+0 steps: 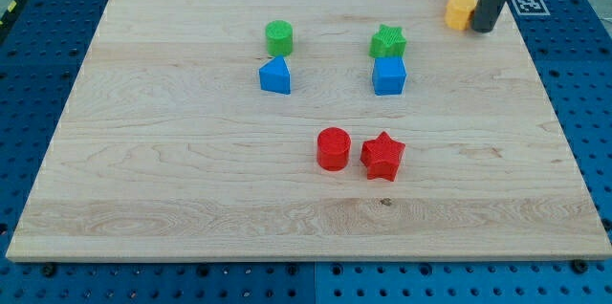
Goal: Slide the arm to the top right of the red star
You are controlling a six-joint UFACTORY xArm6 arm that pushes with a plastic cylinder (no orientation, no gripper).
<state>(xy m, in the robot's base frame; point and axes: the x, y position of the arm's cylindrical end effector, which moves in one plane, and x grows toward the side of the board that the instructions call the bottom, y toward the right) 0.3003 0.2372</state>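
The red star (383, 156) lies on the wooden board (191, 180) a little below its middle, with a red cylinder (334, 148) close on its left. My tip (483, 29) is at the view's top right, far above and to the right of the red star. The tip stands right next to a yellow block (461, 5), on that block's right side. The rod rises out of the view's top edge.
A green cylinder (279, 36) sits above a blue triangular block (275, 76) left of centre. A green star (388, 42) sits above a blue cube (389, 76) right of centre. A black-and-white marker tag (526, 4) lies beyond the board's top right corner.
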